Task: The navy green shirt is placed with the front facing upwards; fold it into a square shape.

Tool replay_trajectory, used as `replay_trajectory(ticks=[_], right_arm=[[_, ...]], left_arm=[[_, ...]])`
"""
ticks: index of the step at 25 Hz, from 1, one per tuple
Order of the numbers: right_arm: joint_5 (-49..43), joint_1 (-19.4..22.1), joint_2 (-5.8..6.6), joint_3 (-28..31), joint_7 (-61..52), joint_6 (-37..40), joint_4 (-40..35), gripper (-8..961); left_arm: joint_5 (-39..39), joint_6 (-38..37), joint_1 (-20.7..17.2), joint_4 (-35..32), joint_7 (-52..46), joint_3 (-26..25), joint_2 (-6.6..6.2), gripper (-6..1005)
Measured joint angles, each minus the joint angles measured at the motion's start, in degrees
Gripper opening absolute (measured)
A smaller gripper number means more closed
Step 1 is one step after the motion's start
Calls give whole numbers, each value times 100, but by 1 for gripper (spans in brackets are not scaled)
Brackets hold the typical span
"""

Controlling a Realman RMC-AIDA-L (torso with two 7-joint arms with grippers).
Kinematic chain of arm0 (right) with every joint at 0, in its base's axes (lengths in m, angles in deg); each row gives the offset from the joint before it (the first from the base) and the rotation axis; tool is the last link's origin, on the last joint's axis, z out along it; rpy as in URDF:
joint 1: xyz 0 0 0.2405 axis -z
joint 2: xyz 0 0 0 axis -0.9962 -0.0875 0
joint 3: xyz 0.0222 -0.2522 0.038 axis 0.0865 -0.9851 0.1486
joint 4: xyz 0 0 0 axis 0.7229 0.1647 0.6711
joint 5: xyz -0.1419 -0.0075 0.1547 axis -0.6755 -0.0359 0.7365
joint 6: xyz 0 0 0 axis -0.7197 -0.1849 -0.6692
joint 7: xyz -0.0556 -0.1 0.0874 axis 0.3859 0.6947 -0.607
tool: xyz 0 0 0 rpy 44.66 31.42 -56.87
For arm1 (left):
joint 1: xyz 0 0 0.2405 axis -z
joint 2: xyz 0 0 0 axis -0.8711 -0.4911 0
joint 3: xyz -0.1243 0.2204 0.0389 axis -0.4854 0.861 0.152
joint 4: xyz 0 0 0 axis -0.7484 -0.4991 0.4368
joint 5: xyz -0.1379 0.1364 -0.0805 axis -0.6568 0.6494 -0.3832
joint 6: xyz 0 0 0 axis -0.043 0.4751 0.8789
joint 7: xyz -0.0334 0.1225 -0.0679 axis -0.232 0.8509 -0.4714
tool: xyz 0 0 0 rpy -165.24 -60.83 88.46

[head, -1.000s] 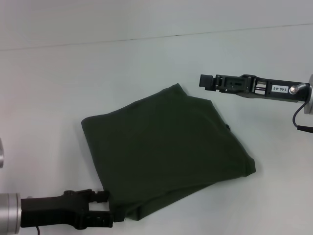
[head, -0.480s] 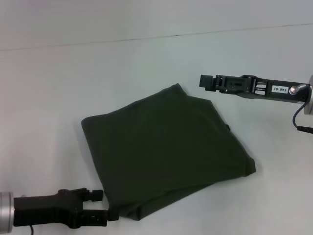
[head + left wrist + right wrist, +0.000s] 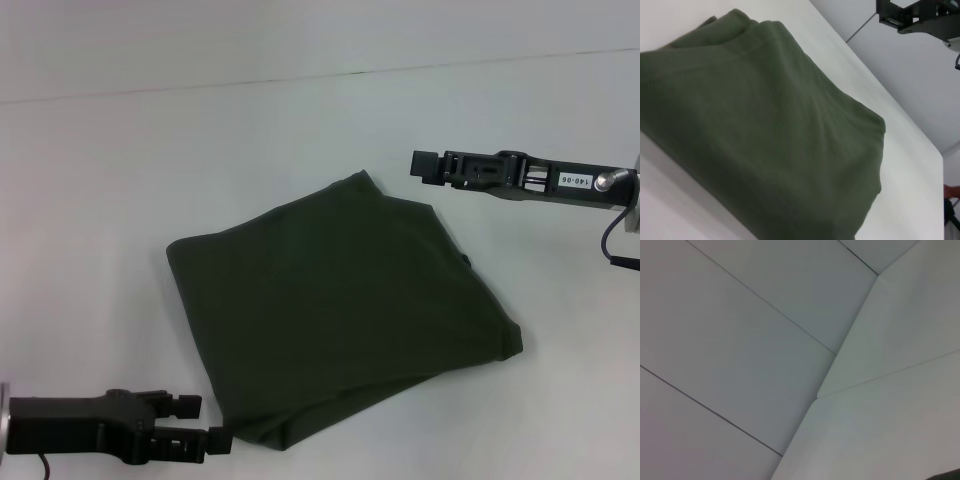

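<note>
From the head camera, the shirt [image 3: 340, 310] is lying folded into a rough, skewed square on the white table [image 3: 120, 180], its matte cotton plain dark green and softly creased. The left gripper [image 3: 207, 424] is sitting just off the shirt's near-left corner, its fingers parted and holding nothing. The right gripper [image 3: 424, 163] is hovering beyond the far-right edge; it is holding nothing.

The left wrist camera is showing the shirt [image 3: 765, 135] as thick, layered folds with rounded edges.

The right wrist camera is showing only pale panels.
</note>
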Motion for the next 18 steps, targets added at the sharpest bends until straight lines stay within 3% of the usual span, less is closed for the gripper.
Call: replay_trajectory(ticks=[18], right_arm=[[0, -1, 18, 0, 0, 13, -5, 683]], left_arm=[[24, 304, 218, 153, -329, 185, 88, 942]])
